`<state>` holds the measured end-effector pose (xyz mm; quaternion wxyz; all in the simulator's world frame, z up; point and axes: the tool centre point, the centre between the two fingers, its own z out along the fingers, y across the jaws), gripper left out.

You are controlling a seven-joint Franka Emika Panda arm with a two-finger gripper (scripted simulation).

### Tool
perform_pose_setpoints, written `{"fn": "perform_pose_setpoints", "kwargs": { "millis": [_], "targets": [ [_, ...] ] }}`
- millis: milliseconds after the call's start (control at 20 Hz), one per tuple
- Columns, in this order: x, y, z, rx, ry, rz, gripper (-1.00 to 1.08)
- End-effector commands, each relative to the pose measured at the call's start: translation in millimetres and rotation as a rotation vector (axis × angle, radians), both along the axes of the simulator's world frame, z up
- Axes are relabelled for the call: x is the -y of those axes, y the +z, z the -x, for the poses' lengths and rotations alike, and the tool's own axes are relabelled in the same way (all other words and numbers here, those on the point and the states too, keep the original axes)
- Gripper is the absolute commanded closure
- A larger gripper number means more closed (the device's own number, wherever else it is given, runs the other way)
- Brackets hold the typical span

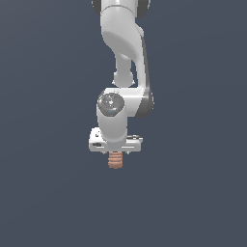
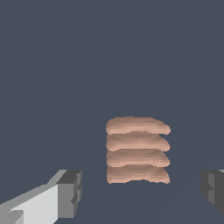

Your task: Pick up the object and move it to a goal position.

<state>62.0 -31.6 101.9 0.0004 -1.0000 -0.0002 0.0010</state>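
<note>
The object (image 1: 115,160) is a small reddish-brown block with horizontal ridges, standing directly under the white hand of the arm in the exterior view. In the wrist view the block (image 2: 138,150) stands between my two grey fingertips (image 2: 70,192), with a clear gap on each side and no contact. My gripper (image 2: 142,193) is open and straddles the block, which is much narrower than the opening. In the exterior view the gripper (image 1: 115,155) sits just over the block and its fingers are hard to make out.
A plain dark blue-grey surface (image 1: 193,193) fills the scene around the block. The white arm (image 1: 123,48) comes down from the top of the exterior view. No other objects or goal marker show.
</note>
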Motion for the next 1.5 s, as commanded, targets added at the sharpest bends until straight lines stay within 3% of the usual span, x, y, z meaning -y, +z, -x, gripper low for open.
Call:
{"fn": "perform_pose_setpoints", "kwargs": {
  "millis": [0,450,900,1200,1250,1450],
  "targets": [
    [3,-7,-5,0.002,0.002,0.0,-0.92],
    [5,-14,-6,0.001,0.002,0.001,-0.92],
    [6,-56,-6,0.001,0.002,0.001,-0.92],
    [6,-62,-7,0.002,0.003,0.001,-0.92],
    [6,-62,-7,0.002,0.003,0.001,1.08],
    [6,-62,-7,0.002,0.003,0.001,1.08]
  ]
}}
